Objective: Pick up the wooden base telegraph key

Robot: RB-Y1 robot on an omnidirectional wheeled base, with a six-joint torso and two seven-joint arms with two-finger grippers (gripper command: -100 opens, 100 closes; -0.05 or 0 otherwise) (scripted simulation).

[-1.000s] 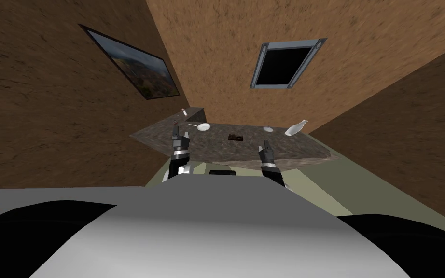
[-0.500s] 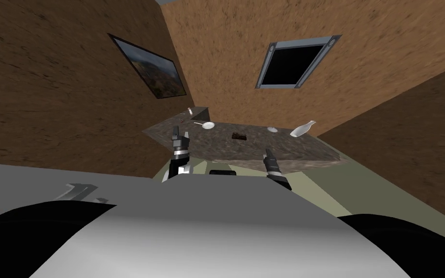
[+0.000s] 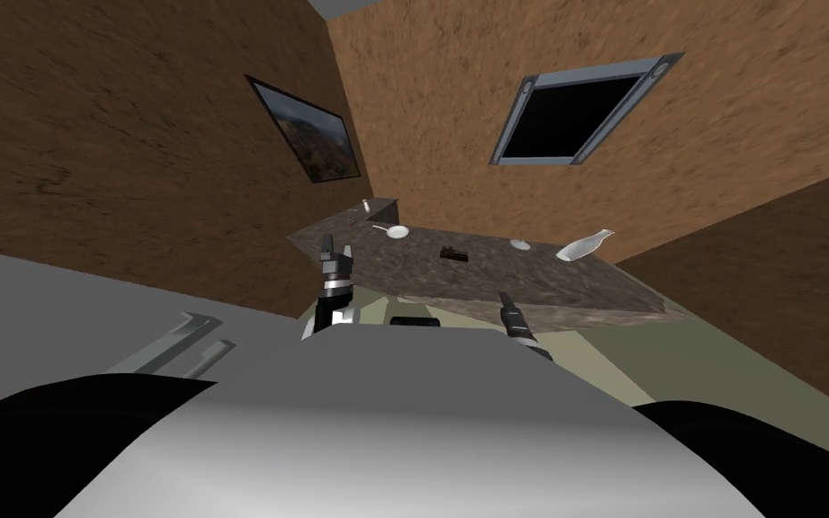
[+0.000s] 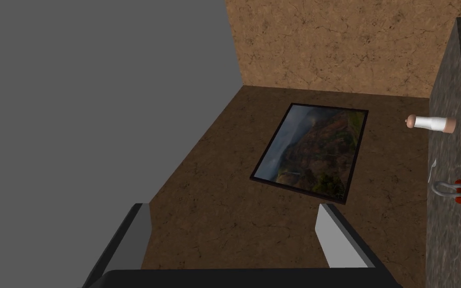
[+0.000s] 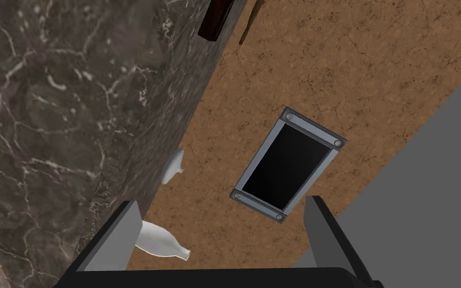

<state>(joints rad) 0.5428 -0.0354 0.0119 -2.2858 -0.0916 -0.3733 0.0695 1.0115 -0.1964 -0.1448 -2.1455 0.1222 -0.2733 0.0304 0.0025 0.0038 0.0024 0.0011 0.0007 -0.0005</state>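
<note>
While a white pan (image 3: pixel 396 232) lies to its left and a small dish (image 3: pixel 519 245) and white bottle (image 3: pixel 583 246) to its right, the key (image 3: pixel 454 255), a low dark brown block, sits mid-surface (image 3: pixel 530 283), apart from all three. Left pincer (image 3: pixel 334 245) and right pincer (image 3: pixel 504 299) both gape wide near the surface's front edge, well short of the key.

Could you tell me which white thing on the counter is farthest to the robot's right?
The white bottle, at the right end of the counter; the small dish and handled pan sit further left.
</note>
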